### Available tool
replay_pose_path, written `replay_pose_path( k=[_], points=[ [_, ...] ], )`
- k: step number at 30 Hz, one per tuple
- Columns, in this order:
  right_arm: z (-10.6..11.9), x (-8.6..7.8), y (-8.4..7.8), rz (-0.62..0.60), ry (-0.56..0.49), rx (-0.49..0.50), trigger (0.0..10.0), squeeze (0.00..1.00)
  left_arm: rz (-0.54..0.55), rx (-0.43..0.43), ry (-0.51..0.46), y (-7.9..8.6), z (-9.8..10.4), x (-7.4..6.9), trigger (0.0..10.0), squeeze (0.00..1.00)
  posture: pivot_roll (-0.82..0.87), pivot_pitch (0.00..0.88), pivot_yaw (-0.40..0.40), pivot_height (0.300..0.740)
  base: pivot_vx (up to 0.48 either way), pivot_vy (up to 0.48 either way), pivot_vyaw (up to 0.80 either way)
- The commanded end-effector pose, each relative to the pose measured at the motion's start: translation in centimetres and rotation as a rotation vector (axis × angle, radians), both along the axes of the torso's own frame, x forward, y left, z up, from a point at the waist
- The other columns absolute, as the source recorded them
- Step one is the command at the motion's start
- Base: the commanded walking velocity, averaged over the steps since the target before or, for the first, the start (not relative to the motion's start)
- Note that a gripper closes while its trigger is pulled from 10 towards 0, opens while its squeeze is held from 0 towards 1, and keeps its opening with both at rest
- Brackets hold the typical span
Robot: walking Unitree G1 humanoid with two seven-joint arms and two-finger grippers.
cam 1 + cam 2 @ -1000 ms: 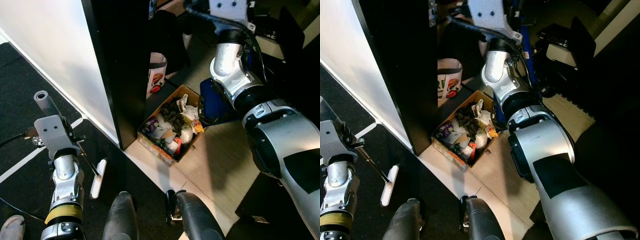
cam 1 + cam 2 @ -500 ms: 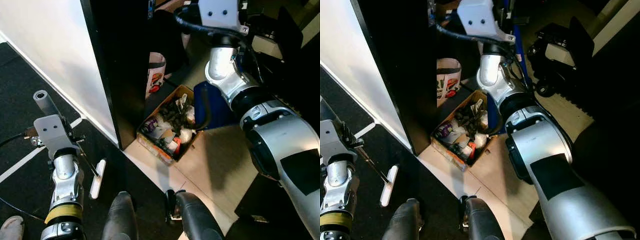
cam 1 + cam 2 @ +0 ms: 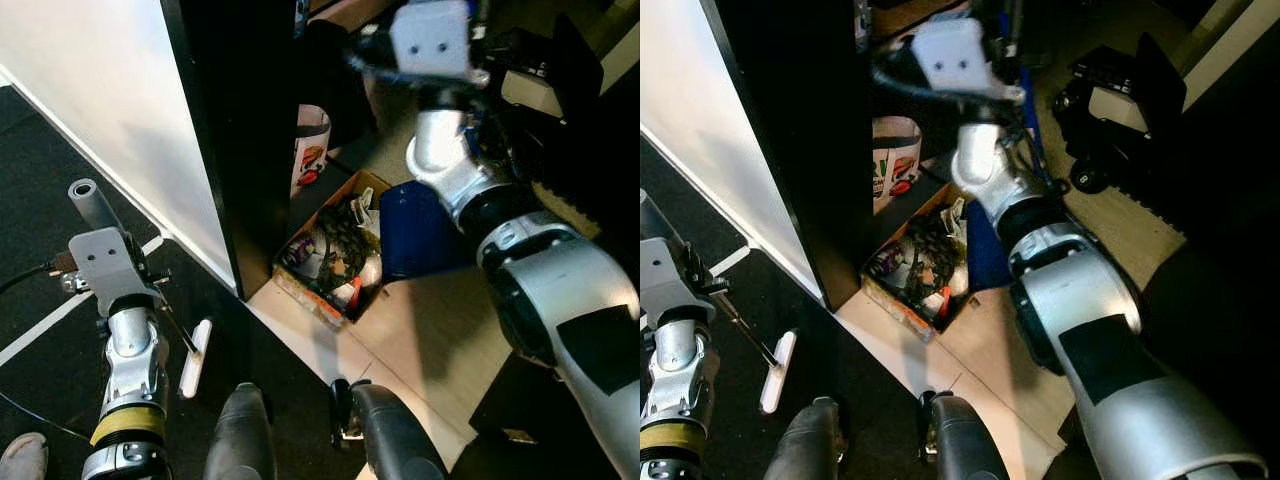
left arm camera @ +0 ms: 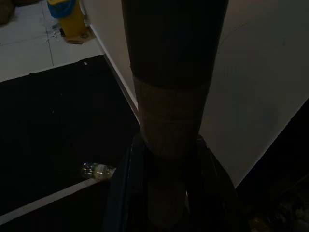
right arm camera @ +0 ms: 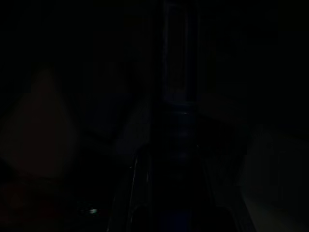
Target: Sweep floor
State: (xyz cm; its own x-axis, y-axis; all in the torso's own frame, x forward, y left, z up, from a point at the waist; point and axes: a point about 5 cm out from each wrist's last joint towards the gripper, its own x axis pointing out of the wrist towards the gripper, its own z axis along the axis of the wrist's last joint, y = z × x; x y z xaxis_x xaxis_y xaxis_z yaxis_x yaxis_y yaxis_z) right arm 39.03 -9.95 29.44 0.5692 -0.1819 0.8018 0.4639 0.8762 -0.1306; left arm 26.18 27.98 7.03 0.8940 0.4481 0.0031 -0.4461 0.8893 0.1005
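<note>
My left gripper is shut on the grey broom handle, low on my left over the black mat. The broom's thin rod runs down to its white head on the mat. My right arm reaches forward and high. In the dark right wrist view my right gripper is closed around the dustpan's blue pole. The blue dustpan hangs tilted against the right side of a cardboard box full of rubbish and hides part of it.
A white wall panel and a black cabinet stand left of the box. A printed paper bag sits behind it. Black equipment lies at the far right. A plastic bottle lies on the mat. My feet are at the tile edge.
My right arm has hardly moved, and the blue dustpan is still at the right side of the box. The left arm and broom have stayed put.
</note>
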Motion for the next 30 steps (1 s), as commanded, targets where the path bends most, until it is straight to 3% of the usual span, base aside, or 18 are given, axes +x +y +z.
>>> replay_pose_path(
  k=[1, 2, 5, 8, 9, 10, 12, 15, 18, 22, 24, 26, 30],
  points=[
    [1.5, 0.3, -1.6, -0.034, -0.006, 0.030, 10.0, 0.00, 0.013, -0.048, 0.101, -0.4, -2.3, -0.9, 10.0, 0.00, 0.08, 0.139, -0.204, 0.740, 0.000, 0.000, 0.00],
    [1.5, 0.3, -1.6, -0.034, -0.006, 0.030, 10.0, 0.00, 0.013, -0.048, 0.101, -0.4, -2.3, -0.9, 10.0, 0.00, 0.08, 0.139, -0.204, 0.740, 0.000, 0.000, 0.00],
    [3.3, 1.1, -6.0, -0.028, 0.081, 0.202, 10.0, 0.00, 0.012, -0.048, 0.097, -0.2, -2.1, -0.7, 10.0, 0.00, 0.08, 0.123, -0.183, 0.740, 0.000, 0.000, 0.00],
    [3.5, 1.3, -7.4, 0.006, 0.119, 0.237, 10.0, 0.00, 0.011, -0.048, 0.095, -0.1, -2.0, -0.6, 10.0, 0.00, 0.08, 0.122, -0.181, 0.740, 0.000, 0.000, 0.00],
    [3.7, 1.4, -8.5, 0.086, 0.148, 0.265, 10.0, 0.00, 0.006, -0.047, 0.092, -0.2, -1.9, -0.4, 10.0, 0.00, 0.08, 0.122, -0.181, 0.740, 0.000, 0.000, 0.00],
    [3.7, 1.4, -8.5, 0.086, 0.148, 0.265, 10.0, 0.00, 0.006, -0.047, 0.092, -0.2, -1.9, -0.4, 10.0, 0.00, 0.08, 0.122, -0.181, 0.740, 0.000, 0.000, 0.00],
    [3.4, 1.6, -10.9, 0.229, 0.201, 0.382, 10.0, 0.00, -0.012, -0.046, 0.095, -0.1, -1.7, -0.1, 10.0, 0.00, 0.08, 0.099, -0.129, 0.740, 0.000, 0.000, 0.00],
    [2.3, 1.8, -12.0, 0.316, 0.277, 0.435, 10.0, 0.00, -0.045, -0.046, 0.108, -0.3, -1.6, 0.2, 10.0, 0.00, 0.08, 0.088, -0.107, 0.740, 0.000, 0.000, 0.00],
    [0.7, 2.0, -12.4, 0.345, 0.365, 0.405, 10.0, 0.00, -0.084, -0.039, 0.128, -0.8, -1.8, 0.5, 10.0, 0.00, 0.09, 0.073, -0.080, 0.740, 0.000, 0.000, 0.00],
    [-1.2, 1.9, -13.0, 0.335, 0.459, 0.375, 10.0, 0.00, -0.121, -0.024, 0.151, -1.3, -1.9, 0.7, 10.0, 0.00, 0.09, 0.064, -0.062, 0.740, 0.000, 0.000, 0.00],
    [-1.2, 1.9, -13.0, 0.335, 0.459, 0.375, 10.0, 0.00, -0.121, -0.024, 0.151, -1.3, -1.9, 0.7, 10.0, 0.00, 0.09, 0.064, -0.062, 0.740, 0.000, 0.000, 0.00],
    [-3.5, 1.8, -14.2, 0.317, 0.573, 0.414, 10.0, 0.00, -0.152, -0.009, 0.183, -1.6, -2.0, 1.1, 10.0, 0.00, 0.09, 0.058, -0.047, 0.740, 0.000, 0.000, 0.00],
    [-5.7, 1.5, -15.5, 0.290, 0.681, 0.470, 10.0, 0.00, -0.174, 0.004, 0.211, -1.9, -2.2, 1.4, 10.0, 0.00, 0.09, 0.057, -0.045, 0.740, 0.000, 0.000, 0.00]
  ],
)
